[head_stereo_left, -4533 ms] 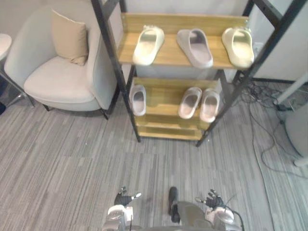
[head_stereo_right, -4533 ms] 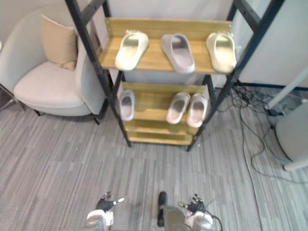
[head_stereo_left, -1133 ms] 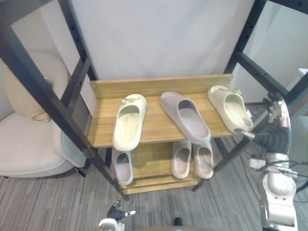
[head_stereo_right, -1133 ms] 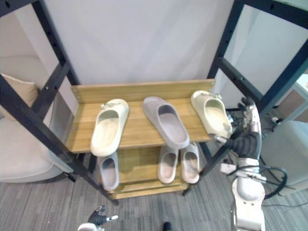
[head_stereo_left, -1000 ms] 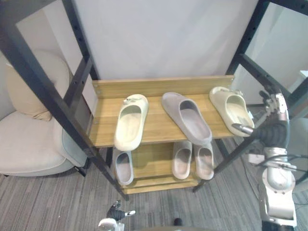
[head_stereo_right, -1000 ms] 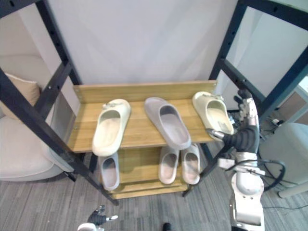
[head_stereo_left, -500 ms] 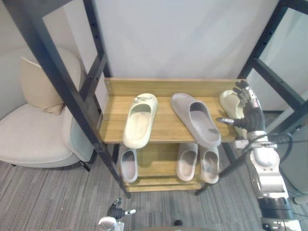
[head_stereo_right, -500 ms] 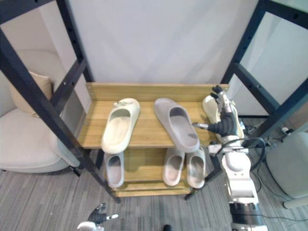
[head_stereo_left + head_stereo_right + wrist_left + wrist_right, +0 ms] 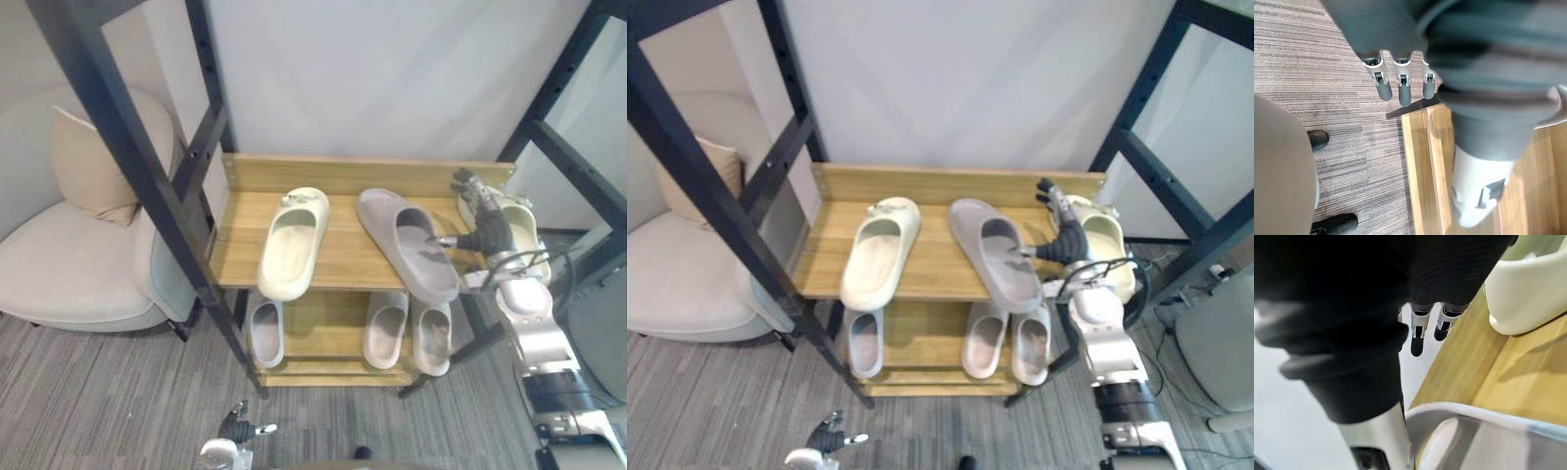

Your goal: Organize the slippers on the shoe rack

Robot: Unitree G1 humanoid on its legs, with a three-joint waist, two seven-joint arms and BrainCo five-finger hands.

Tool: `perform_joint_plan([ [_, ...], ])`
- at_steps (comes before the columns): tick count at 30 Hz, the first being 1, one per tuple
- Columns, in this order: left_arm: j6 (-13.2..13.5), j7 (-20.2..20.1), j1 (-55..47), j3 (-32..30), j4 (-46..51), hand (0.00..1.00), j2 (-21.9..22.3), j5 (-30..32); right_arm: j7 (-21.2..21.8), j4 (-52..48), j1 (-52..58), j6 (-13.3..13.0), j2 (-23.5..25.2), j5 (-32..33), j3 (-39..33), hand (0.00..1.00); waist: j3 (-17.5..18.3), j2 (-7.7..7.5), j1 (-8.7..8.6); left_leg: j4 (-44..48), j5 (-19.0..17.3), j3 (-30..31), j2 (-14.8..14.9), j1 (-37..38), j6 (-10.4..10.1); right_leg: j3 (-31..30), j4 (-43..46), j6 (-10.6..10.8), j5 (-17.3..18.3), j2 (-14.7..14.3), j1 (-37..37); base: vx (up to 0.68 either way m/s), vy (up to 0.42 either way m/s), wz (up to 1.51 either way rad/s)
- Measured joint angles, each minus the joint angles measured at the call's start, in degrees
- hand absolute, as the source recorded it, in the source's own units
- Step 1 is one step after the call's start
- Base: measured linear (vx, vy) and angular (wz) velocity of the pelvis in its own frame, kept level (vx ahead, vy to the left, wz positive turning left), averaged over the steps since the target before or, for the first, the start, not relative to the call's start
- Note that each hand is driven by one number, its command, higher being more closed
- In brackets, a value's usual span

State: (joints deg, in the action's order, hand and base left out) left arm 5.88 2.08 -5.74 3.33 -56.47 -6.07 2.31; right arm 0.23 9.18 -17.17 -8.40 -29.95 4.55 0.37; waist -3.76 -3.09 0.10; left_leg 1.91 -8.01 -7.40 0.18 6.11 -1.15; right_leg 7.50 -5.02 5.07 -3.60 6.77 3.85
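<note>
The shoe rack [image 9: 235, 250] has wooden shelves in a black frame. On its top shelf lie a cream slipper [image 9: 294, 240] at the left, a grey slipper [image 9: 409, 243] turned askew in the middle, and a second cream slipper [image 9: 524, 230] at the right. My right hand [image 9: 480, 223] is open above the shelf between the grey slipper [image 9: 1474, 431] and the right cream one [image 9: 1528, 284], thumb pointing at the grey slipper's side. The lower shelf holds a single pale grey slipper [image 9: 263, 333] and a pair [image 9: 385, 328]. My left hand [image 9: 240, 429] hangs low and open above the floor.
A pale armchair [image 9: 69, 264] with a beige cushion [image 9: 88, 166] stands left of the rack. Slanted black frame posts [image 9: 147, 166] flank the shelves on both sides. Grey striped carpet [image 9: 98, 392] lies in front of the rack.
My right hand rose from low down and moved left past the rack's right post, in over the top shelf between the grey and right cream slippers. The camera came closer. Slippers lie unchanged.
</note>
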Motion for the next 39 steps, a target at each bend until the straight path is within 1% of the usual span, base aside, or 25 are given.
perform_joint_plan([
  [6, 0.01, 0.00, 0.01, 0.03, 0.29, 0.00, -0.07, -0.16, 1.06, 1.80, -1.13, 0.22, -0.01, -0.10, 1.17, 0.00, -0.90, 0.04, 0.19, -0.03, 0.02, 0.03, -0.05, 0.00, 0.02, 0.04, 0.00, 0.00, 0.00, 0.03, -0.01, 0.00, 0.000, 0.00],
  [14, 0.05, 0.00, 0.04, 0.21, 0.54, 0.00, -0.09, -0.29, 1.54, 5.77, -5.65, 1.20, -0.24, 0.05, 4.86, 0.00, -1.45, 0.19, 0.31, -0.04, 0.06, 0.04, -0.06, 0.01, 0.08, 0.07, 0.00, 0.00, -0.01, 0.03, 0.02, 0.00, 0.000, 0.00],
  [22, 0.10, -0.02, 0.46, 1.15, 0.84, 0.00, -0.30, -0.39, 2.49, 10.37, -10.31, 1.32, -0.22, 0.59, 7.29, 0.00, -2.75, 0.35, 0.62, -0.12, 0.16, 0.11, -0.06, 0.02, 0.04, 0.16, -0.01, -0.01, -0.01, 0.02, 0.05, 0.00, -0.003, 0.00],
  [23, 0.10, -0.02, 0.47, 1.16, 0.84, 0.00, -0.30, -0.40, 2.63, 11.05, -11.11, 1.32, -0.23, 0.66, 7.88, 1.00, -2.80, 0.38, 0.63, -0.14, 0.16, 0.11, -0.05, 0.03, 0.04, 0.16, -0.01, -0.01, -0.01, 0.02, 0.04, 0.00, 0.000, 0.00],
  [25, 0.10, -0.05, 0.51, 1.26, 0.82, 0.00, -0.35, -0.45, 3.12, 12.41, -12.32, 1.36, -0.23, 2.40, 9.33, 1.00, -2.82, 0.35, 0.66, -0.19, 0.16, 0.09, -0.05, 0.06, 0.04, 0.16, -0.01, -0.01, -0.01, 0.02, 0.05, 0.00, 0.000, 0.00],
  [29, 0.18, -0.06, 0.55, 2.26, 0.82, 0.00, -0.74, -1.47, 4.11, 14.47, -15.34, 1.27, -0.42, 3.00, 11.66, 1.00, -2.89, 0.28, 0.74, -0.31, 0.20, 0.04, -0.05, 0.15, 0.06, 0.15, -0.02, -0.02, -0.02, 0.01, 0.06, 0.00, 0.000, 0.00],
  [32, 0.41, -0.14, 0.64, 2.35, 0.92, 0.00, -0.91, -1.61, 5.48, 14.45, -16.56, 1.05, -0.53, 4.88, 13.59, 1.00, -3.20, -0.01, 0.88, -1.17, 0.61, 0.03, -0.05, 0.63, 0.05, 0.16, -0.02, -0.02, -0.02, -0.02, 0.13, 0.00, 0.000, 0.00],
  [35, 1.10, -0.15, 0.73, 2.73, 1.15, 0.00, -1.16, -1.65, 5.92, 14.42, -17.04, 0.90, -1.08, 5.94, 14.01, 1.00, -3.62, -0.35, 1.27, -1.35, 0.61, -0.18, -0.05, 0.93, 0.05, 0.05, -0.02, -0.02, -0.02, -0.03, 0.25, -0.01, -0.012, -0.02],
  [36, 1.17, -0.15, 0.76, 2.84, 1.23, 0.00, -1.26, -1.67, 5.99, 14.40, -17.05, 0.81, -1.76, 6.86, 14.27, 1.00, -3.70, -0.48, 1.40, -1.44, 0.61, -0.20, -0.06, 0.98, 0.06, 0.04, -0.02, -0.02, -0.02, -0.04, 0.25, 0.00, 0.000, 0.00],
  [39, 1.17, -0.14, 0.76, 2.86, 1.23, 0.00, -1.40, -1.96, 6.03, 14.25, -17.08, 0.47, -2.11, 6.90, 14.39, 1.00, -3.78, -0.64, 1.41, -1.57, 0.61, -0.29, -0.05, 1.08, 0.06, 0.03, -0.02, -0.02, -0.02, -0.06, 0.23, 0.00, 0.000, 0.00],
])
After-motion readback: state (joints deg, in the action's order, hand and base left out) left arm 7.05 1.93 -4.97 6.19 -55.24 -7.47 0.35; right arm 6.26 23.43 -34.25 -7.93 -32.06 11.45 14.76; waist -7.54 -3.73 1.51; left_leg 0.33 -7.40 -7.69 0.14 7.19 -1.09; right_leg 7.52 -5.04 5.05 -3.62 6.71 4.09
